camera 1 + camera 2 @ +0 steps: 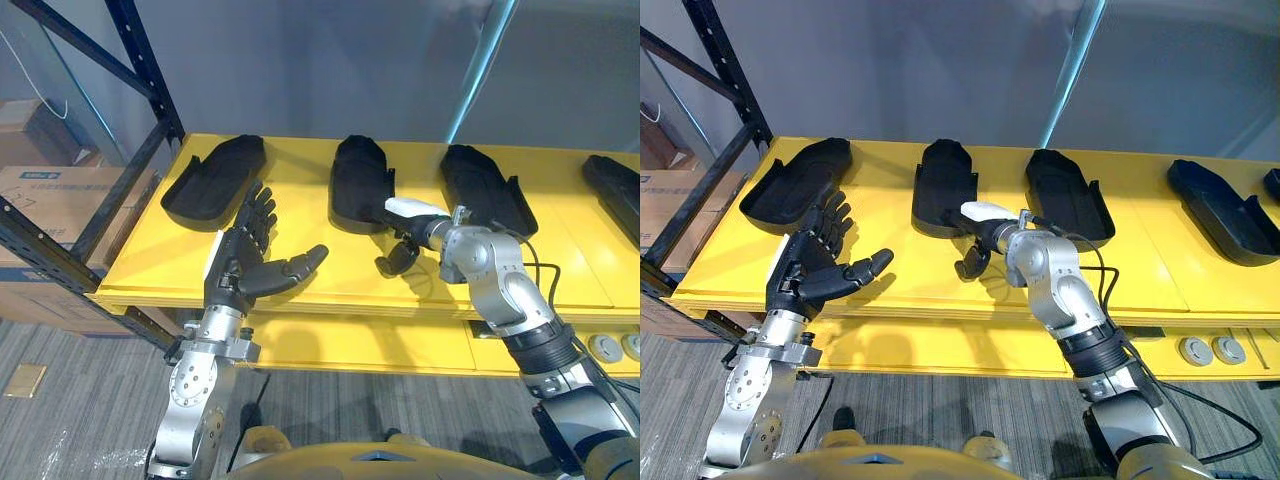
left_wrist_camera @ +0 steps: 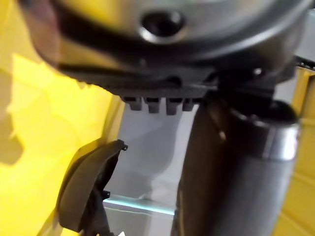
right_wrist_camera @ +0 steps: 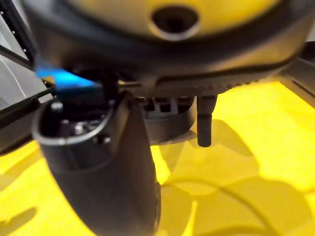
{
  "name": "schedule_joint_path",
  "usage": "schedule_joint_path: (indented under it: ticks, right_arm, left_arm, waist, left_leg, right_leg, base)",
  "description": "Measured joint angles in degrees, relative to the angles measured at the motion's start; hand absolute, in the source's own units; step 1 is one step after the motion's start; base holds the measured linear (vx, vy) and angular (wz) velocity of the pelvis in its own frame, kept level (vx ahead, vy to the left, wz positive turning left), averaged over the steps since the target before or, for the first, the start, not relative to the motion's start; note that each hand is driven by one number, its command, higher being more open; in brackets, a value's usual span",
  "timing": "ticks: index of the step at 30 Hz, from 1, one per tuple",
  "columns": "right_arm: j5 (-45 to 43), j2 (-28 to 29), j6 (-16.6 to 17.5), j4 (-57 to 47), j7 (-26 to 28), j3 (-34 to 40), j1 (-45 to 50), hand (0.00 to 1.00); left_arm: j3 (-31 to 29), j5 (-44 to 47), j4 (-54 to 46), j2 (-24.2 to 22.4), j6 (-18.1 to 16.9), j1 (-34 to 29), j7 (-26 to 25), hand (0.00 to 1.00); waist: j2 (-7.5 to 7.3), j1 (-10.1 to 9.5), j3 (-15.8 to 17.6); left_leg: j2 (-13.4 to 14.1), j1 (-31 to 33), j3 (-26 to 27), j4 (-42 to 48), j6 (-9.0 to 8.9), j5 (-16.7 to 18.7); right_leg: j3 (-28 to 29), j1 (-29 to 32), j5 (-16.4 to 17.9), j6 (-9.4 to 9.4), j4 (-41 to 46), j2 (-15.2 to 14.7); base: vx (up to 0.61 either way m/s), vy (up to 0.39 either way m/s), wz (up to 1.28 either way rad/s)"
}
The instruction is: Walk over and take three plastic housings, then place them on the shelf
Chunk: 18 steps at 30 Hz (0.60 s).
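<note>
Yellow shelf board point(image 1: 300, 285) on a dark metal rack point(image 1: 140, 60) stands before a grey wall point(image 1: 300, 60). Brown cardboard boxes point(image 1: 40, 190) sit past its left end, over a grey floor point(image 1: 60, 400).

In the left eye view, three long black plastic shell-shaped housings lie in a row near the back edge: the left housing point(image 1: 212, 180), the middle housing point(image 1: 358, 180) and the right housing point(image 1: 480, 185). Each runs long-ways from front edge to back edge. The left hand point(image 1: 240, 262) floats over the front edge, spread wide and holding nothing. The right hand point(image 1: 405, 235) is nearer the work, at the front end of the middle housing, which lies just behind it. It is not holding on.

In the right eye view, a fourth housing point(image 1: 1220, 210) lies by the right end, well apart from both hands.

In the left wrist view, a black housing shows past the hand.

In the right wrist view, the right hand hangs close over the board.

All three look placed, so I think the hand only needs to pull straight back.
</note>
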<state>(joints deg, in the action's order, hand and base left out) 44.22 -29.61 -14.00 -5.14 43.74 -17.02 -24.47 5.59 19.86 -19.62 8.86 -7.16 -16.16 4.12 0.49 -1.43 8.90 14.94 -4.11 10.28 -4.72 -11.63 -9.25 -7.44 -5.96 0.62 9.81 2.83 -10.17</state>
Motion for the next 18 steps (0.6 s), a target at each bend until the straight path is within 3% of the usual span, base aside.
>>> schedule_joint_path:
  ticks: [10,18]
  right_arm:
    - [0.43,-2.23,3.77,-4.95,1.86,1.66,5.75,1.0]
    - [-2.62,-4.19,6.34,-5.16,-5.64,1.87,8.22,1.0]
  left_arm:
    - [-1.75,0.02,-0.03,0.12,1.22,0.47,1.34,1.0]
    - [-2.08,0.02,-0.11,0.14,1.22,0.61,1.46,1.0]
  waist:
    - [-0.32,0.14,-0.51]
    - [-0.31,0.26,-0.57]
  left_leg:
    - [-0.28,-0.3,0.38,-0.03,0.26,0.54]
    - [-0.32,-0.25,0.58,-0.08,0.21,0.58]
  right_leg:
    - [0.19,-0.11,0.33,-0.29,0.02,-0.35]
    - [0.37,0.11,0.33,-0.34,-0.3,-0.39]
  base:
    - [0.0,-0.001,-0.01]
    - [0.0,-0.001,-0.01]
